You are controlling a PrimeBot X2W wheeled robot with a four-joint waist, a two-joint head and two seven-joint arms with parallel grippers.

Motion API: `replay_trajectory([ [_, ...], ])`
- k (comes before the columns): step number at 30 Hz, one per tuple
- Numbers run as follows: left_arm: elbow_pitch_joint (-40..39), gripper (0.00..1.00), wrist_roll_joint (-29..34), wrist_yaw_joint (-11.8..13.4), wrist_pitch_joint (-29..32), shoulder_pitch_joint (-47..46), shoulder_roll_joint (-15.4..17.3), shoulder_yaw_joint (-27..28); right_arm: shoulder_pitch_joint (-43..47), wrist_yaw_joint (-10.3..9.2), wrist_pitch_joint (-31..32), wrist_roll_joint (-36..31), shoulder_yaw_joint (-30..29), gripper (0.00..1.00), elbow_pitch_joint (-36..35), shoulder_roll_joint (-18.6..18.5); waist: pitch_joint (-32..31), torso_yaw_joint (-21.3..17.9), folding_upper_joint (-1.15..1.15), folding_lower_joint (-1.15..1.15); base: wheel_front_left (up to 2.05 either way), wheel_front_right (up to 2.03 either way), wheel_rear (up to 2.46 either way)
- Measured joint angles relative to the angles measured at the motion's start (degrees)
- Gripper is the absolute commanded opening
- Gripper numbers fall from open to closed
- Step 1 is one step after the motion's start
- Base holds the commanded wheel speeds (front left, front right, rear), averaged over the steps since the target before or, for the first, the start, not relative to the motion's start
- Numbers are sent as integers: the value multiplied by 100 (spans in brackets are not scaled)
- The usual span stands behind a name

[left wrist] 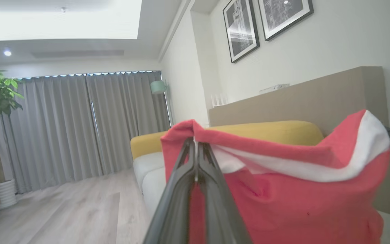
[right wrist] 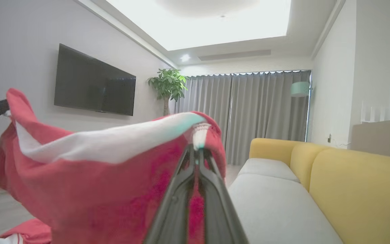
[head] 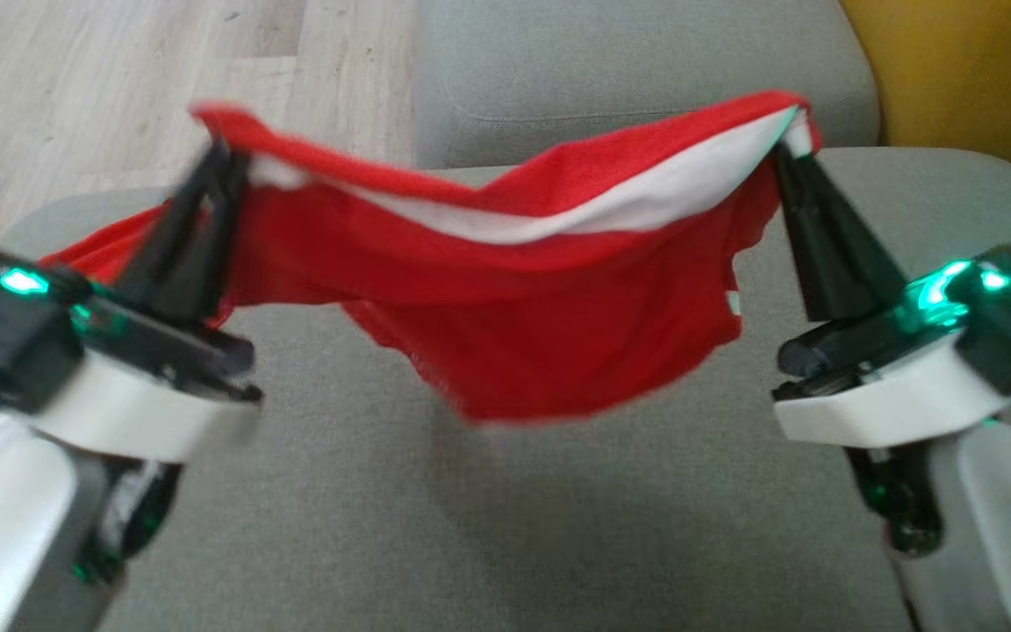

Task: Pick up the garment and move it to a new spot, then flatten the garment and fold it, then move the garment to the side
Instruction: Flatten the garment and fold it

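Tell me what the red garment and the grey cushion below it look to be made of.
Red garment: soft, thin knit cloth, possibly a sports mesh, with a matte finish. It sags and folds limply and shows a fine grainy texture.
Grey cushion: woven upholstery fabric, matte, with a fine speckled weave and a stitched seam edge. The fibre itself cannot be told.

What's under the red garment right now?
Grey sofa cushion shows below the hanging red garment. The cushion patch directly behind the cloth is covered; can't tell what's there.
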Motion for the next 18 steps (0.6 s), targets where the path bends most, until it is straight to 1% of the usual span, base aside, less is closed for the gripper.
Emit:
replay_trajectory([
  [2, -313, 0, 0, 37, 205, -220, 118, 96, 18, 0, 269, 40, -9, 0, -426, -75, 16, -25, 0, 0, 0, 0, 0],
  [5, -494, 0, -5, 47, 412, -534, 229, 226, 18, 0, 599, 86, -10, 0, -884, -163, 89, -46, 0, 0, 0, 0, 0],
  [8, -394, 0, -88, 34, 505, -720, 207, 226, 17, 0, 838, 170, -8, 0, -999, -193, 215, -54, 0, 1, 0, 0, 0],
  [10, -155, 0, -185, -20, 523, -825, 164, 215, 0, 0, 905, 321, 0, 0, -967, -194, 342, -49, 0, 0, 0, 0, 0],
  [12, 179, 0, -269, -73, 511, -1000, 55, 210, -136, 0, 975, 455, 52, 0, -779, -201, 513, -46, 0, 1, 0, 0, 0],
  [14, 606, 0, -407, -151, 443, -1267, -121, 210, -509, 0, 1025, 544, 180, 0, -423, -257, 714, -51, 0, 2, 0, 0, 0],
  [18, 1624, 0, -423, -299, 229, -2106, -361, 236, -1791, 0, 1033, 692, 461, 0, 543, -359, 1159, -83, 0, 2, 0, 0, 0],
])
